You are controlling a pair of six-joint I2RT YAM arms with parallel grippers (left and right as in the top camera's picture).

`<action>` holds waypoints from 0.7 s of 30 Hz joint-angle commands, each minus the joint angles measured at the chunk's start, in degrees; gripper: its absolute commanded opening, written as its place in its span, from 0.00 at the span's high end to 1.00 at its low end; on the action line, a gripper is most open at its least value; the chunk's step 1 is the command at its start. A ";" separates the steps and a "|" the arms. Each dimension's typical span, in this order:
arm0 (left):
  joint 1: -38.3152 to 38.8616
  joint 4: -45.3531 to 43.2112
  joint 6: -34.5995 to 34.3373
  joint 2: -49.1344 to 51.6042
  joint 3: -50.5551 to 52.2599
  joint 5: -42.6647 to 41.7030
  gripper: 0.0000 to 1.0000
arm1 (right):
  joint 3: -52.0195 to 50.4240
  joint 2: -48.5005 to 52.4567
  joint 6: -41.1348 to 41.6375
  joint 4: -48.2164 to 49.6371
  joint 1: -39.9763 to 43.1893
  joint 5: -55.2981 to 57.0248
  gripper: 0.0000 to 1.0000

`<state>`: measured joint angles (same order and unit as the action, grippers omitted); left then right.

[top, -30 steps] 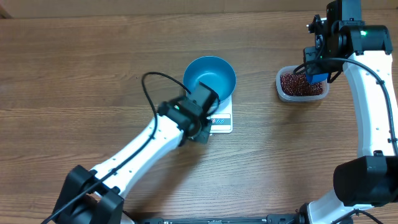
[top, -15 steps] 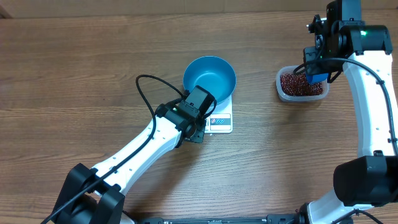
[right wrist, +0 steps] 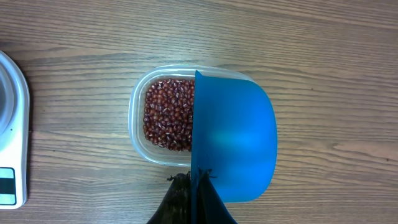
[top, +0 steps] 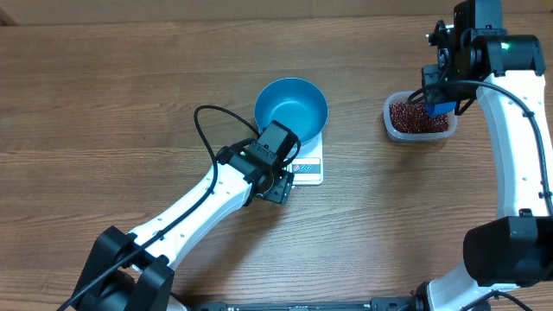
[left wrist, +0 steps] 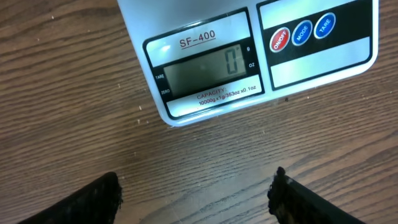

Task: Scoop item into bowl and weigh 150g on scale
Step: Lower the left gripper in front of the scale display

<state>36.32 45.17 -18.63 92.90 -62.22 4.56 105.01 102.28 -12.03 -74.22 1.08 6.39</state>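
My left pincer (left wrist: 196, 194) stands wide and empty, the white square scale (left wrist: 249, 56) just ahead reading zero under the empty round blue bowl (top: 291, 105); my right pincer (right wrist: 193, 200) grips the small blue scoop (right wrist: 235, 146) above the dark red-brown beans (right wrist: 166, 115) in their clear plastic tub (right wrist: 136, 99): scooping and weighing all remain.

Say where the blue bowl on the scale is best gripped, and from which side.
Its rim, from above: the bowl sits upright and open on the scale, so one finger goes inside the thin wall, one outside. The rim nearest the open left claw is likely easiest.
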 commanded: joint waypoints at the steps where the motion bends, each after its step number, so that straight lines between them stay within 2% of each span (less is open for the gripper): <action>1: -0.33 -0.20 1.07 0.04 0.61 -0.50 0.18 | 0.70 -0.35 0.17 0.17 0.22 -0.09 0.96; 5: -0.33 -0.28 1.05 0.04 0.61 -0.28 0.15 | 0.70 -0.35 0.17 0.00 0.22 -0.09 0.96; 8: -0.33 -0.39 1.07 0.04 0.61 -0.26 0.00 | 0.70 -0.35 0.17 -0.09 0.22 -0.09 0.96; 21: -0.33 -0.28 1.07 0.04 0.61 -0.13 0.01 | 0.70 -0.35 -0.09 -0.04 0.22 -0.07 0.96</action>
<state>36.34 44.95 -17.96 92.90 -62.19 4.54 105.01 102.28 -12.01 -74.56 1.10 6.39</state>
